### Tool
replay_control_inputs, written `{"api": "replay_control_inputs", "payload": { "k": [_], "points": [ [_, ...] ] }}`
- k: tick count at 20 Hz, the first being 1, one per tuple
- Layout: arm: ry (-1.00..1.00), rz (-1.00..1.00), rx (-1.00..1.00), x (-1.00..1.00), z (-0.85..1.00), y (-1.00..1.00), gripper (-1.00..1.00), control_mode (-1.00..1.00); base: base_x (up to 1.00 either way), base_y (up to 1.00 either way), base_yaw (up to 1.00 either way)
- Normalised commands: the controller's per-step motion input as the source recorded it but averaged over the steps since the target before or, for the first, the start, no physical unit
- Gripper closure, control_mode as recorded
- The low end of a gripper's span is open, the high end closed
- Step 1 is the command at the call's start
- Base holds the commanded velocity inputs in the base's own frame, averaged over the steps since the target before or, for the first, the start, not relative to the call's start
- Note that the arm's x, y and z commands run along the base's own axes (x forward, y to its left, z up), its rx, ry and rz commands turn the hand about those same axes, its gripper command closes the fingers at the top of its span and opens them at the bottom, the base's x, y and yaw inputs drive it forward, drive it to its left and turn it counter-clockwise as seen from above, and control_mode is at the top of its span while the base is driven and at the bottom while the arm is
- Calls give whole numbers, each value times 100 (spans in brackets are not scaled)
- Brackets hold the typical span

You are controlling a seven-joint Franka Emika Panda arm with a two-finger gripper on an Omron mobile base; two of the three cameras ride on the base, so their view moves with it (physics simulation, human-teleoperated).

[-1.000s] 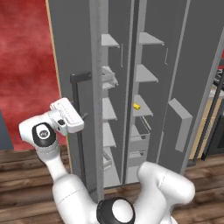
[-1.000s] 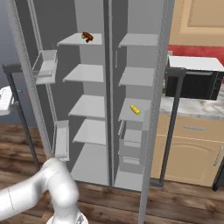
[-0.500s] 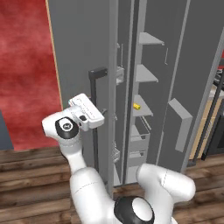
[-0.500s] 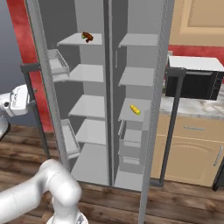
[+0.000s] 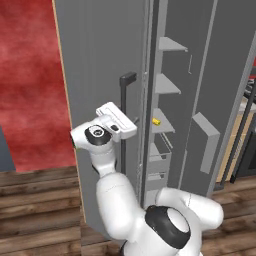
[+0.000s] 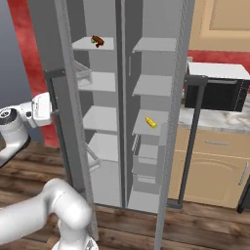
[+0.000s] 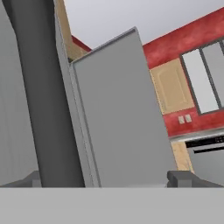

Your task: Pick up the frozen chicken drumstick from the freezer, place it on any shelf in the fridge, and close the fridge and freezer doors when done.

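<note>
Left base view puts the hand [image 5: 121,121] against the outer face of the wide fridge door [image 5: 100,75], at its dark vertical bar handle [image 5: 123,120], with the fingers spread wide and the bar between them. From the hand view, that handle [image 7: 46,96] stands close on the hand's left as a thick dark column running upright, its long axis across the gap between the two finger tips rather than along it, so the hand looks lined up to pinch the bar. The frozen chicken drumstick [image 6: 97,40] lies well away from the hand, beyond the door and above hand height, on the top broad shelf [image 6: 93,46] of the fridge [image 6: 102,112]; by my reading it is already where the task wants it. A small yellow lump [image 6: 151,122] sits on a shelf of the narrower freezer [image 6: 151,88], further off again on the far side of the divider. Both compartments are open in the right base view, with the freezer door [image 6: 176,122] swung out on the far side, so what remains appears to be the closing, and the fridge door is the nearer one.
</note>
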Motion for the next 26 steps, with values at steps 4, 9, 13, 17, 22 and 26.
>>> {"api": "replay_control_inputs", "payload": {
  "k": [4, 9, 13, 17, 22, 26],
  "points": [
    [0, 3, 0, 48, 0, -49, -100, -100, 0, 0, 0],
    [0, 4, 0, 47, 0, -45, -100, -100, 0, 0, 0],
    [0, 5, 0, 45, 0, -46, -100, -100, 0, 0, 0],
    [1, 6, 0, 38, 0, -41, -100, -100, 0, 0, 0],
    [3, 3, 0, 46, 0, -34, -100, -100, 0, 0, 0],
    [4, 2, 0, 49, 0, -32, -100, -100, 0, 0, 0]
  ]
}}
